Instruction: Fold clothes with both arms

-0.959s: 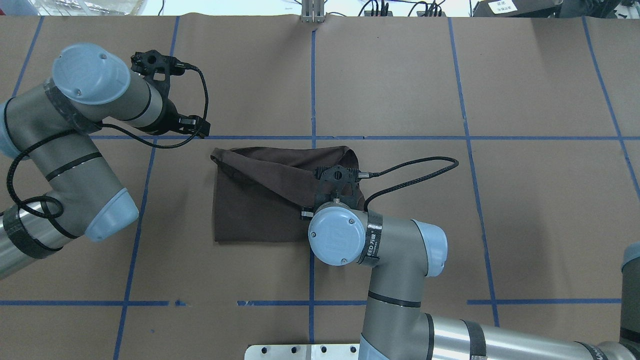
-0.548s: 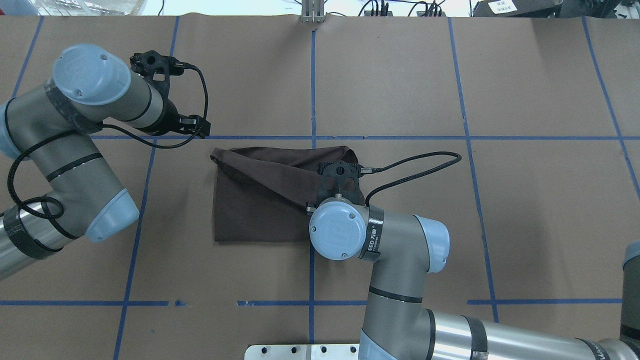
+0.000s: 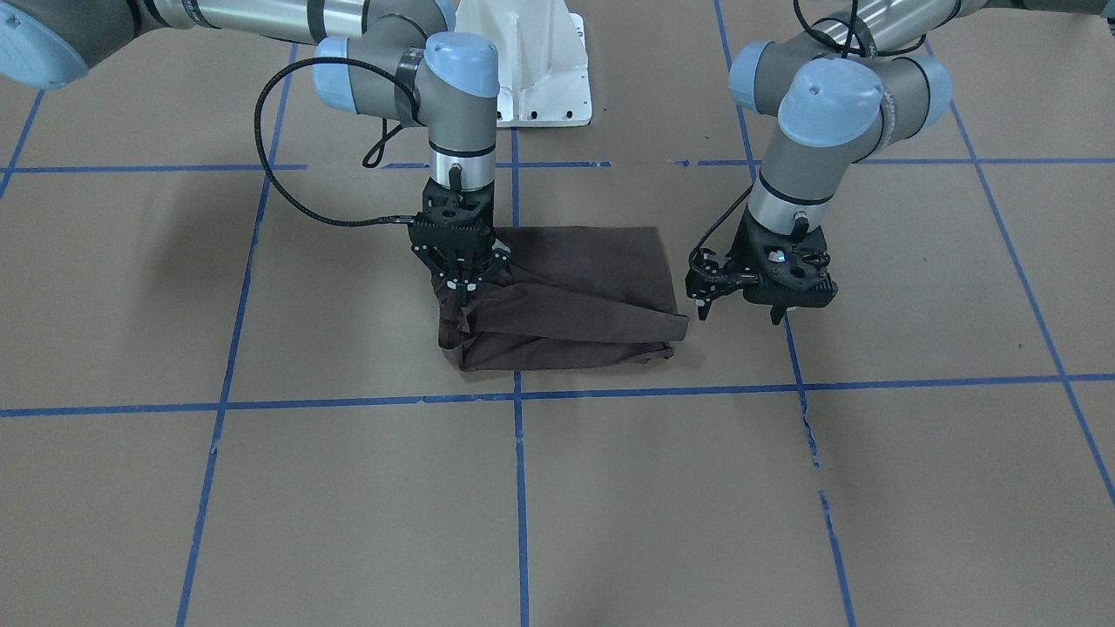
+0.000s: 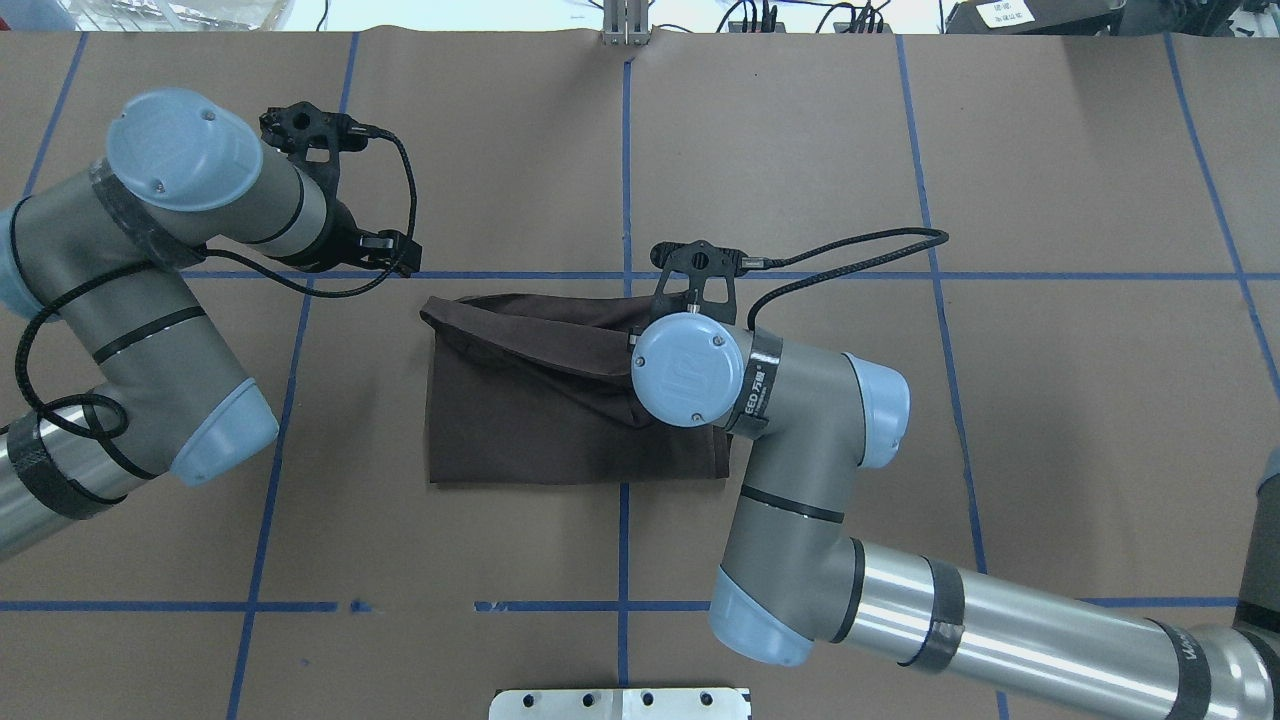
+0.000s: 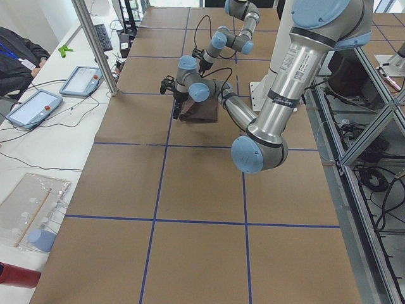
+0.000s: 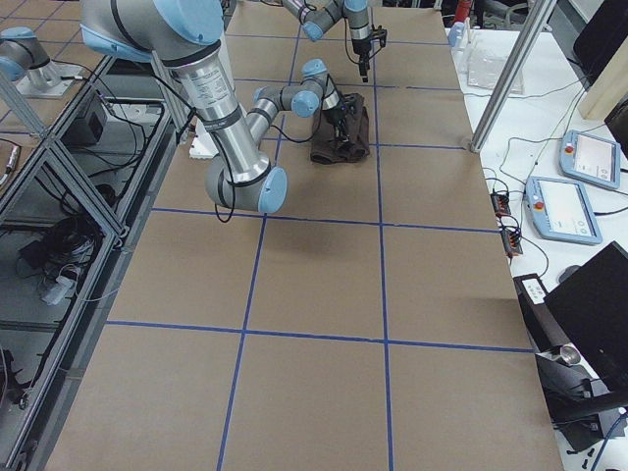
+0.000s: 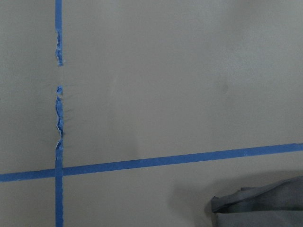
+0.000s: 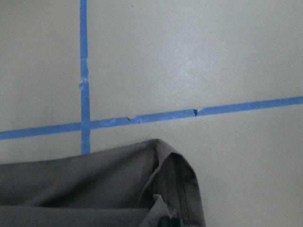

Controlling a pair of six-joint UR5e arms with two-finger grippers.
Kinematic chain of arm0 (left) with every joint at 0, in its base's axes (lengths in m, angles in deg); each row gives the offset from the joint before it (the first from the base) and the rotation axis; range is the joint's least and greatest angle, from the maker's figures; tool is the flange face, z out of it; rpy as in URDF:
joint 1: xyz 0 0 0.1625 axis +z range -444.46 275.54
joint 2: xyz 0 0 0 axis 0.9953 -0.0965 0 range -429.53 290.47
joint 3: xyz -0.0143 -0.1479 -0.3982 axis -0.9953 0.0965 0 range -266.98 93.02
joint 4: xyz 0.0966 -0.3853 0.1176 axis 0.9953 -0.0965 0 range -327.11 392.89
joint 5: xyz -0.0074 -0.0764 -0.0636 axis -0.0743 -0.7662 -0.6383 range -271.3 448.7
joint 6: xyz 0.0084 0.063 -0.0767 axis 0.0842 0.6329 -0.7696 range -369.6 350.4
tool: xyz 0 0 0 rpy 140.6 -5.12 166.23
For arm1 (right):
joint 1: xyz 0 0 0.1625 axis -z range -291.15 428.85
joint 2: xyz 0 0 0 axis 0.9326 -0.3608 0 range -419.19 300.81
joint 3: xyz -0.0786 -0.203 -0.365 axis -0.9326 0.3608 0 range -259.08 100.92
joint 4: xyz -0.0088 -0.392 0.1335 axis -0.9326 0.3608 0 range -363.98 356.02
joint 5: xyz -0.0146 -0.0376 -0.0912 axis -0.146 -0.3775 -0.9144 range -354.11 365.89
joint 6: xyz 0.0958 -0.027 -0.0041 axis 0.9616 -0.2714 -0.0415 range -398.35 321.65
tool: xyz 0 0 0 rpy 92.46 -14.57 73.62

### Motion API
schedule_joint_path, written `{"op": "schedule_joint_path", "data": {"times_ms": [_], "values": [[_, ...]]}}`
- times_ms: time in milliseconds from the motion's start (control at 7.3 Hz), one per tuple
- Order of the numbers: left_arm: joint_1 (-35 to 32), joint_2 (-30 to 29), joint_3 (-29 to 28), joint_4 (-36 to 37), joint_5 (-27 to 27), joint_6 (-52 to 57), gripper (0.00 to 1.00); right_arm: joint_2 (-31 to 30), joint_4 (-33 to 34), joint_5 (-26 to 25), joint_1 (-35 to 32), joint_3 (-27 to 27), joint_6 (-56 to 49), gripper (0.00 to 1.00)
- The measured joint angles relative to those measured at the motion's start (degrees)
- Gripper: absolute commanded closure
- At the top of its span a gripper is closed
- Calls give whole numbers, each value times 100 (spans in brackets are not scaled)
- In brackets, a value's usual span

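The dark brown T-shirt point(image 4: 520, 420) lies folded into a rough rectangle at the table's middle; it also shows in the front view point(image 3: 592, 279). My right gripper point(image 3: 460, 292) points down at a slant and is shut on a fold of the shirt at its right side, near the far edge, holding that fold slightly raised. In the overhead view the right wrist point(image 4: 690, 370) hides this gripper. The right wrist view shows a hemmed shirt corner point(image 8: 175, 179) just short of a tape line. My left gripper point(image 3: 739, 309) hangs open and empty beside the shirt's far left corner, not touching it. The collar, logo and tags are hidden.
Brown paper with blue tape lines point(image 4: 625, 170) covers the table. The white base pedestal point(image 3: 540, 70) stands at the robot's side. A metal post point(image 4: 625, 25) is at the far edge. Tablets point(image 5: 35, 107) lie on the side table beyond it.
My right arm has moved away from the robot toward the table's far side, carrying the gripped fold of shirt with it. The left arm has stayed still.
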Motion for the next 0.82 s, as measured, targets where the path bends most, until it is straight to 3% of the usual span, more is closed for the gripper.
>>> {"op": "schedule_joint_path", "data": {"times_ms": [274, 548, 685, 822], "values": [[7, -6, 5, 0, 1, -1, 0, 366, -138, 4, -268, 741, -52, 100], [12, -7, 6, 0, 5, -1, 0, 453, -336, 6, -439, 1155, -158, 100], [14, -6, 12, 0, 6, -3, 0, 460, -372, 6, -484, 1263, -199, 39], [14, -3, 22, 0, 6, -6, 0, 462, -388, 8, -506, 1340, -264, 0]]}}
